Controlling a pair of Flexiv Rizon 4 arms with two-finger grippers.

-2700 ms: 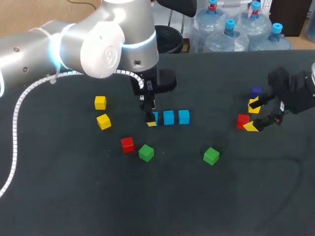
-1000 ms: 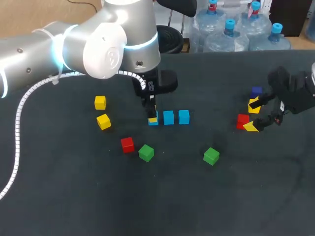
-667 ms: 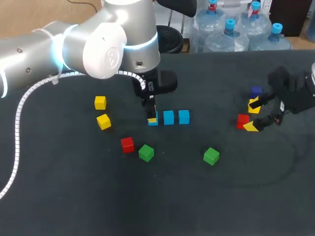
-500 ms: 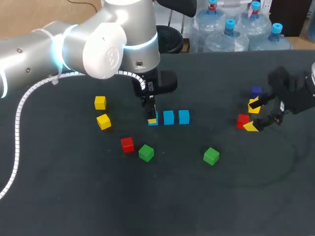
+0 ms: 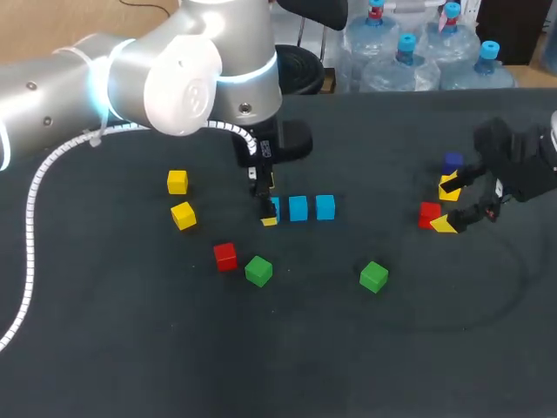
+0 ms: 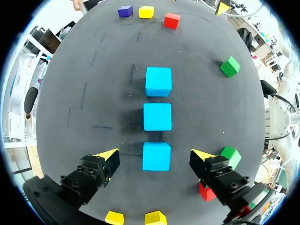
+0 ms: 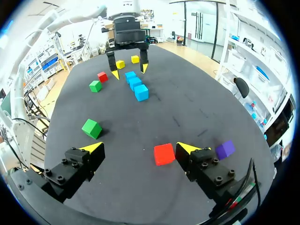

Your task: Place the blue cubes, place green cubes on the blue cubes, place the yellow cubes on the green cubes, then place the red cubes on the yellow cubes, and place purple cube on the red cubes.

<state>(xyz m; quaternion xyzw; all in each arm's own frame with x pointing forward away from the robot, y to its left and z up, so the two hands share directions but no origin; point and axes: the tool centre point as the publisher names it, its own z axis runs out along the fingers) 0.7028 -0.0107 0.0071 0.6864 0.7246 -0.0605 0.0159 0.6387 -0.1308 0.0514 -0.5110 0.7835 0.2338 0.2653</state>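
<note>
Three blue cubes lie in a row: the left blue cube, the middle blue cube and the right blue cube. My left gripper is open and straddles the left cube, with a gap on each side. Two green cubes, two yellow cubes and a red cube lie loose nearby. My right gripper is open and empty, just above another red cube. A purple cube sits beside it.
A third yellow cube lies between the far purple and red cubes in the left wrist view; my right gripper mostly hides it from the head camera. The dark table has open surface in front of the cubes.
My left gripper's fingers have spread further apart around the left blue cube, which stays in line with the other two. The right arm has not moved.
</note>
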